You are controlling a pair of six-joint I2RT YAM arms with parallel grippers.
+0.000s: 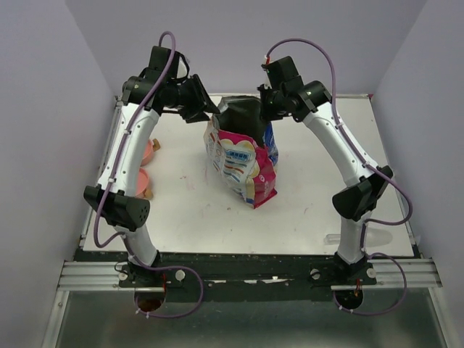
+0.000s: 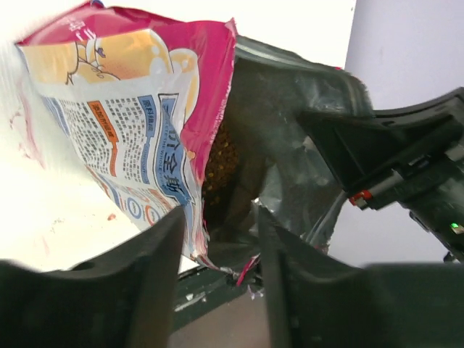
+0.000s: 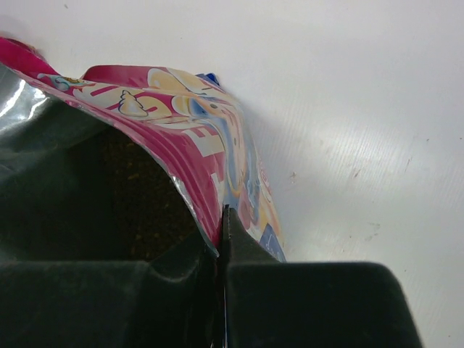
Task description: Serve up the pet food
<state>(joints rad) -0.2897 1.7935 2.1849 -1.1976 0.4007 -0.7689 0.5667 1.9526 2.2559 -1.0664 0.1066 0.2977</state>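
Pet food (image 2: pixel 217 163): small dark brown dry kibble pellets, a loose speckled heap of tiny pieces. It sits low inside the glossy pink, white and blue foil bag (image 1: pixel 243 163), against the silvery grey lining. It shows only through the torn-open mouth, and in the right wrist view it is dim and in shadow. No pellets can be made out on the table.

The bag stands on the flat white table (image 1: pixel 304 210) near the middle, leaning a little, with its mouth up and spread between the two arms.

Left gripper (image 2: pixel 221 217): black fingers are apart with a clear gap. The ragged edge of the bag's mouth sits in that gap and is not pinched.

Right gripper (image 3: pixel 222 225): fingers are pressed together on the pink rim of the bag at the opposite side of the mouth, with the foil clamped between them.

Two round salmon-pink bowls (image 1: pixel 150 152) lie at the left table edge, partly hidden behind the left arm and well apart from the bag.
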